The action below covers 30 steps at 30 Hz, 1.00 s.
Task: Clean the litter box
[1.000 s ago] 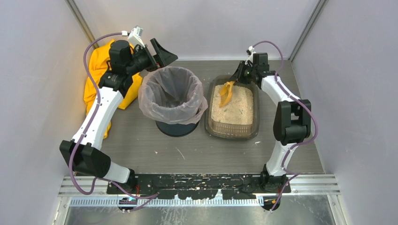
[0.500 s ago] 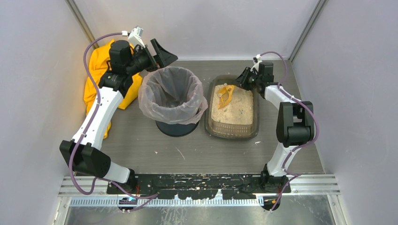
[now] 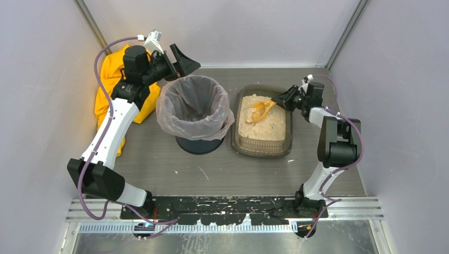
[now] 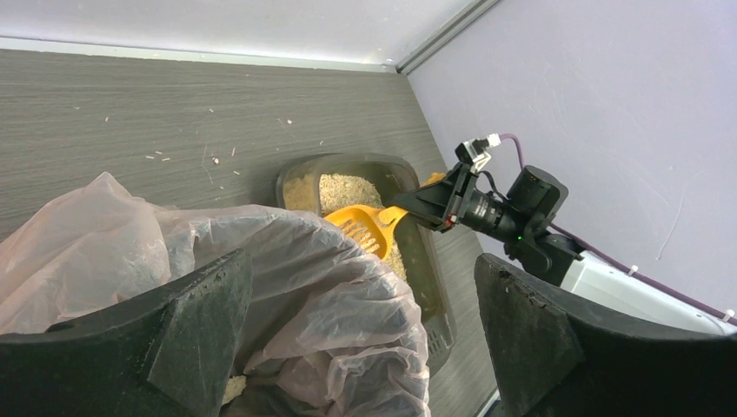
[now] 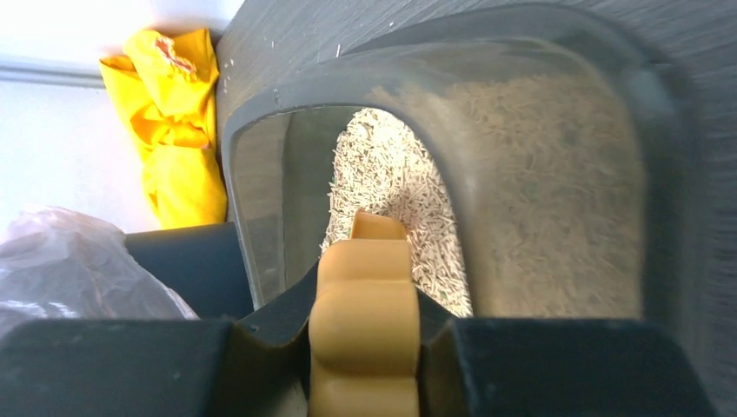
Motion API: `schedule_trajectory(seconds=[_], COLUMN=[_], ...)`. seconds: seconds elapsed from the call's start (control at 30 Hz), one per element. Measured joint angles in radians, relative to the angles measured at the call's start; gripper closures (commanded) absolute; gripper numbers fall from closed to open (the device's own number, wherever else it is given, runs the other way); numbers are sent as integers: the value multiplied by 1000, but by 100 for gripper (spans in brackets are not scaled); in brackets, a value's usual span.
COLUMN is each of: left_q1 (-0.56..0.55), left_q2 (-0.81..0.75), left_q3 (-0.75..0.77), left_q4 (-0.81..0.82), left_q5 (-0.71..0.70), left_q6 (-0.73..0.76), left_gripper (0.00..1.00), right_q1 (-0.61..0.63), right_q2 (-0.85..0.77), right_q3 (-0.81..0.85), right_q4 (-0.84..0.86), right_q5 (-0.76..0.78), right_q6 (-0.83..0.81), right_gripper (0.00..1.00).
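The litter box (image 3: 238, 138), a shallow dark translucent tray of beige litter, sits right of centre. It also shows in the left wrist view (image 4: 295, 174) and the right wrist view (image 5: 660, 156). My right gripper (image 3: 286, 99) is at the box's far right corner, shut on the handle of the orange slotted scoop (image 3: 258, 111), whose head lies over the far part of the litter. The handle (image 5: 365, 321) sits clamped between the jaws. My left gripper (image 3: 182, 58) is open and empty, held above the far left rim of the bagged round bin (image 3: 195, 108).
A crumpled yellow cloth (image 3: 108, 79) lies at the far left behind the left arm. Walls close in on the left, back and right. Scattered litter grains lie on the table in front of the bin and box.
My right gripper has swung right along the box's far end, turning the scoop from pointing toward the front to pointing left. The left arm has not moved.
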Motion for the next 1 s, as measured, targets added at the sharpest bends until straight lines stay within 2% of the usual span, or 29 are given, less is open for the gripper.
schedule_trajectory(seconds=[0.23, 0.57, 0.7, 1.0], left_q1=[0, 0, 0, 0], left_q2=[0, 0, 0, 2], left_q3=[-2, -2, -2, -2], left_q4=[12, 31, 38, 44], left_q5=[8, 18, 23, 30], left_q6=[-16, -24, -28, -41], left_gripper=[2, 2, 2, 2], right_q1=[-84, -150, -193, -240], right_q2=[-107, -196, -210, -211], right_q3=[-63, -178, -231, -321], right_q4=[18, 157, 288, 709], right_q5=[-31, -133, -188, -264], right_q6=[43, 162, 283, 633], right_gripper=[99, 99, 99, 99])
